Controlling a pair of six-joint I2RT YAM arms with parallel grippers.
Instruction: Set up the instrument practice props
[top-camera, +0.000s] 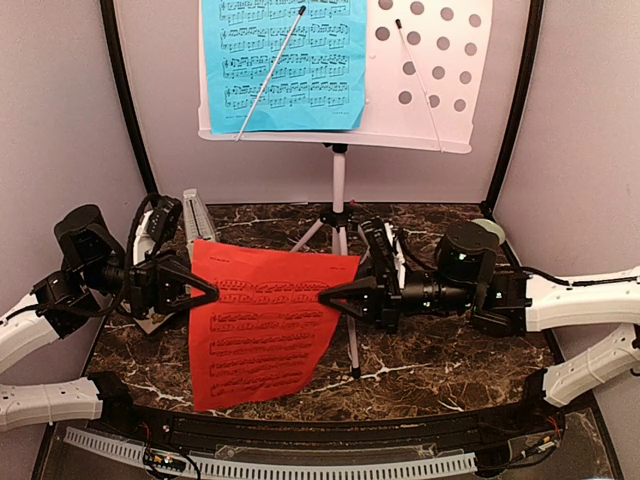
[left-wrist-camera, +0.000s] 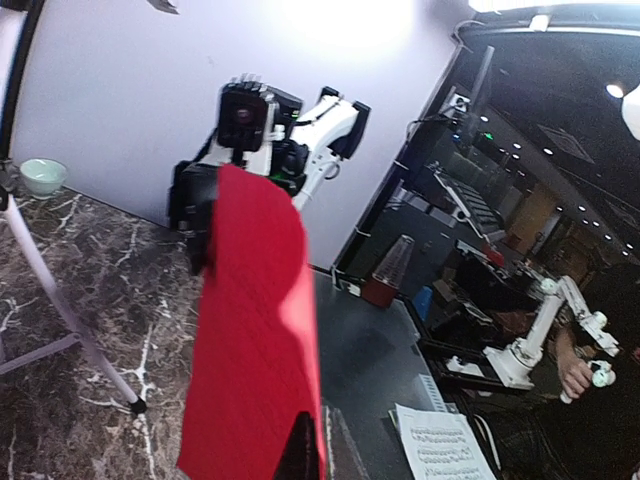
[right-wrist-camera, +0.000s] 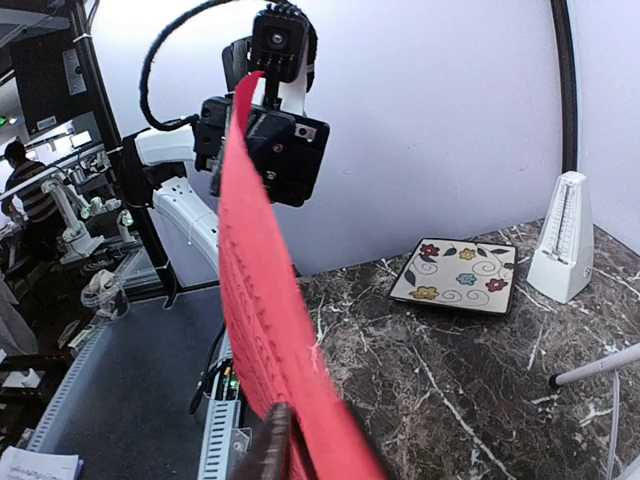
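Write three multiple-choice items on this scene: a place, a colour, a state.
1. In the top view, the blue sheet rests on the music stand's: A left half; B right half; C tripod legs.
2. The held sheet between the left gripper and right gripper is: A white; B red-orange; C green.
3. The held sheet is: A clipped up; B crumpled; C pinched at opposite edges.
Key: A, it covers the left holes; B, plainly red-orange; C, a gripper grips each side.
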